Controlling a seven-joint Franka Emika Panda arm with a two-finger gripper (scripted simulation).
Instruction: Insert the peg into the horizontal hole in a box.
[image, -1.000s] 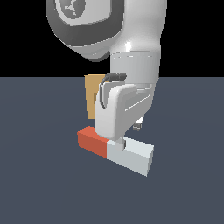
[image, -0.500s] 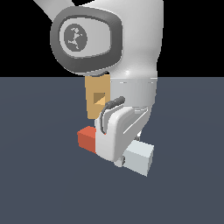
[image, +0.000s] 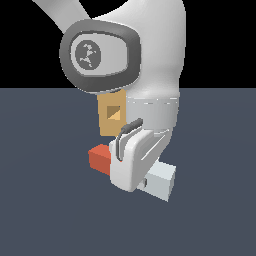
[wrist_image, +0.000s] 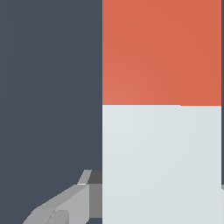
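Note:
The peg lies low over the dark floor, its red end toward the exterior view's left and its pale end toward the right. My gripper straddles the peg's middle from above, and the white hand hides that stretch. In the wrist view the peg fills most of the picture. One grey finger presses against its long edge with no gap showing, and only a sliver of the other finger shows on the far edge. Behind the peg stands the tan-orange box, its small square hole facing the camera.
The arm's large white and grey link hangs in front of the camera and covers the box's top and right side. The dark blue-grey floor stretches around the peg and the box.
The hand has sunk a little lower over the peg's middle. The arm's upper link has moved down in the picture. The peg lies where it did.

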